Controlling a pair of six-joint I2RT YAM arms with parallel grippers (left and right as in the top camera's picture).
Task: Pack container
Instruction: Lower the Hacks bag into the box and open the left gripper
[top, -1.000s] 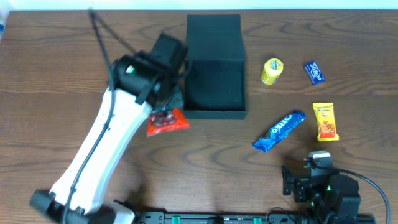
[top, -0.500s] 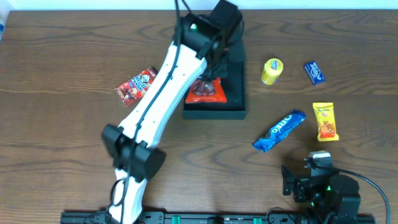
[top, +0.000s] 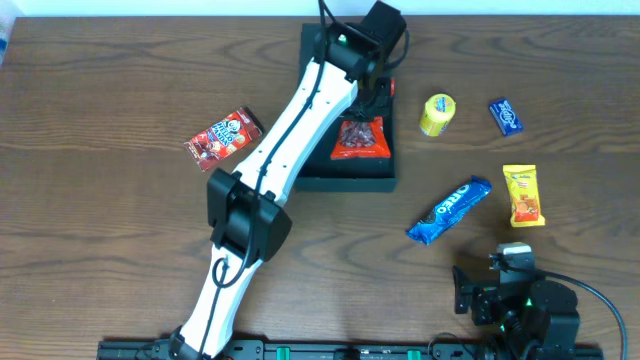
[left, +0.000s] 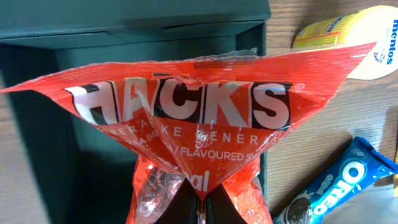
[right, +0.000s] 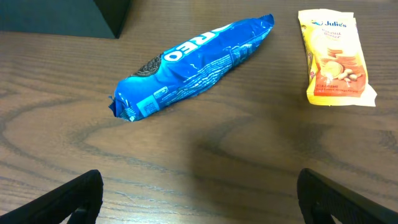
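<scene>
Dark wood counter (top: 100, 250): left end effector (left: 200, 208) pinches a red Hacks packet (left: 186, 118) over the open container (top: 345, 182), far centre, probably to drop it inside; right end effector (right: 199, 199) sits spread.

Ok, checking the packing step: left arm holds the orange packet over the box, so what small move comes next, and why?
Probably open the left gripper: its jaws pinch the Hacks packet, which hangs over the open container.
</scene>
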